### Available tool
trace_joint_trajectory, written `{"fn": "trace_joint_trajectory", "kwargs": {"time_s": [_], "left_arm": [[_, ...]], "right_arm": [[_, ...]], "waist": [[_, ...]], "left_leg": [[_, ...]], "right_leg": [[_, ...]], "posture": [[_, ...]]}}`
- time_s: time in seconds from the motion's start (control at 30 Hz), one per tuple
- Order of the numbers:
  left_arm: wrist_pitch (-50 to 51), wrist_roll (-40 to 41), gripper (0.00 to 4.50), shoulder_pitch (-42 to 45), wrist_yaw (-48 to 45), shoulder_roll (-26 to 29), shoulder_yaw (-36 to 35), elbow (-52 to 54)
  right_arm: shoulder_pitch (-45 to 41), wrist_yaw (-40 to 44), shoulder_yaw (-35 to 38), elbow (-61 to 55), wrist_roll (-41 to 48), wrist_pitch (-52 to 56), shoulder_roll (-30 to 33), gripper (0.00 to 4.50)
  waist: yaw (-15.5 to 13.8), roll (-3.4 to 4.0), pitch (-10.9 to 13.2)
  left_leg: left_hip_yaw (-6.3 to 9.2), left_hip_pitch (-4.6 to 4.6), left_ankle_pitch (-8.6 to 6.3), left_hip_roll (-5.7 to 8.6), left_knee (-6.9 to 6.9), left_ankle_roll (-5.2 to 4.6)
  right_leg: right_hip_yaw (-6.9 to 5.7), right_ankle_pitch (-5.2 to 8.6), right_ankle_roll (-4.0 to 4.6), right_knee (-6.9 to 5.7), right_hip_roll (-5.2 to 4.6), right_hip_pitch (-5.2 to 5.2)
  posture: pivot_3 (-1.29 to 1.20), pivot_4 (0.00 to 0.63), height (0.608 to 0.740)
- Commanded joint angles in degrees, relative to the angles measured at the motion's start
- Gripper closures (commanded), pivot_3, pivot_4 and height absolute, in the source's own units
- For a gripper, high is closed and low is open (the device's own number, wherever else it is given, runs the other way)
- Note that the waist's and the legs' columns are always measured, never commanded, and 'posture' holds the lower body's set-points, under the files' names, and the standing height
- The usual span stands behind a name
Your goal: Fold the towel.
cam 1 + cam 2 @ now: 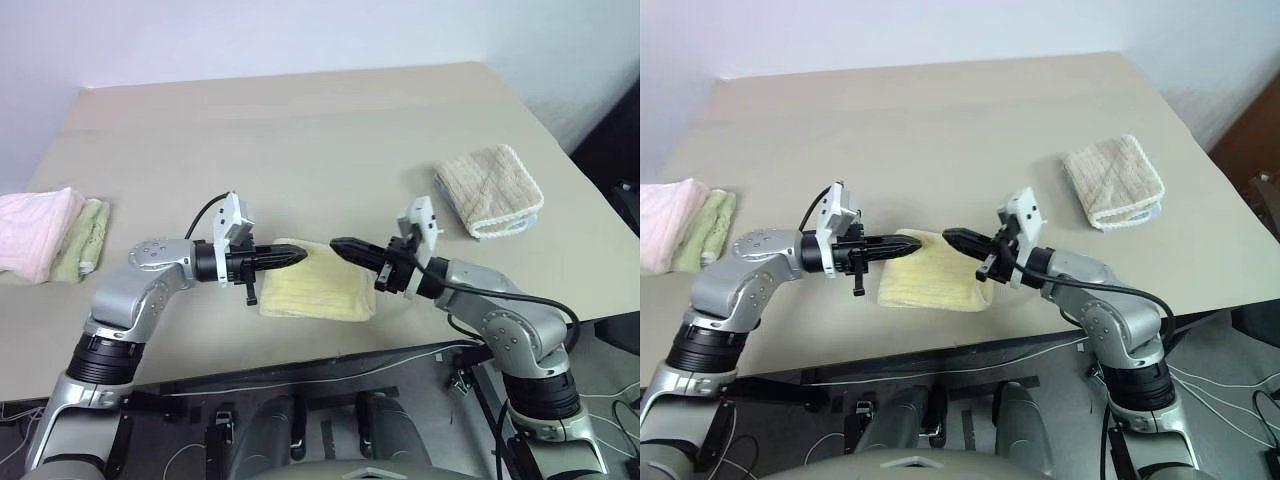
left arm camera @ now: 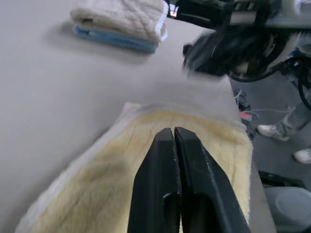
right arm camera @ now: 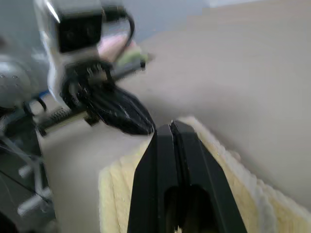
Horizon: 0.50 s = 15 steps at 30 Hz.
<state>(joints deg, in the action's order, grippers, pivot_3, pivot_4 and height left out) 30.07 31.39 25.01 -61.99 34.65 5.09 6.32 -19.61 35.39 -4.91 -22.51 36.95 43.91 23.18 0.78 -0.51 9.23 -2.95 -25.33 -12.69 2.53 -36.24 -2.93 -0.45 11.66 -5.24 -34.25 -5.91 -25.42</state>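
The towel (image 1: 318,292) lies folded just under both pairs of fingers. The left gripper (image 1: 297,257) and right gripper (image 1: 340,246) are closed on nothing. A low swing could mess up the fold.

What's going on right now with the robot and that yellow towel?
Left end effector and right end effector both shut, empty, above the towel. Towel lies folded on the table. Nothing in the way.
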Motion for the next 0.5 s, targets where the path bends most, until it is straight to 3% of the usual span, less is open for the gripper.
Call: {"fn": "trace_joint_trajectory", "kwargs": {"time_s": [0.03, 0.27, 0.5], "left_arm": [[-4.45, -3.47, 4.48, -0.59, 0.37, -1.19, 1.56, 0.27], [-14.35, -10.45, 4.48, -3.69, 0.07, -5.26, 5.95, -5.70], [-22.91, -14.44, 4.48, -6.15, 3.50, -10.73, 5.53, -15.38]], "right_arm": [[-3.54, -3.53, -2.07, 4.19, -5.49, -2.60, -1.93, 4.50], [-3.04, -8.67, -4.74, 15.71, -14.57, -10.17, -8.24, 4.50], [-1.77, -6.31, -10.10, 21.72, -21.45, -15.67, -8.97, 4.50]], "waist": [[0.01, 0.00, 0.00], [-0.02, 0.00, -0.01], [-0.01, 0.02, -0.05]], "left_leg": [[-0.01, 0.00, 0.00, 0.00, -0.02, 0.00], [-0.01, -0.01, 0.01, 0.00, 0.02, 0.00], [-0.02, 0.07, 0.01, 0.00, -0.04, 0.00]], "right_leg": [[0.00, 0.00, 0.00, 0.00, 0.00, 0.01], [-0.02, -0.02, -0.01, 0.00, 0.03, -0.02], [-0.02, -0.02, -0.01, -0.07, 0.03, 0.04]], "posture": [[0.00, 0.150, 0.740], [0.00, 0.150, 0.740], [0.00, 0.150, 0.740]]}}
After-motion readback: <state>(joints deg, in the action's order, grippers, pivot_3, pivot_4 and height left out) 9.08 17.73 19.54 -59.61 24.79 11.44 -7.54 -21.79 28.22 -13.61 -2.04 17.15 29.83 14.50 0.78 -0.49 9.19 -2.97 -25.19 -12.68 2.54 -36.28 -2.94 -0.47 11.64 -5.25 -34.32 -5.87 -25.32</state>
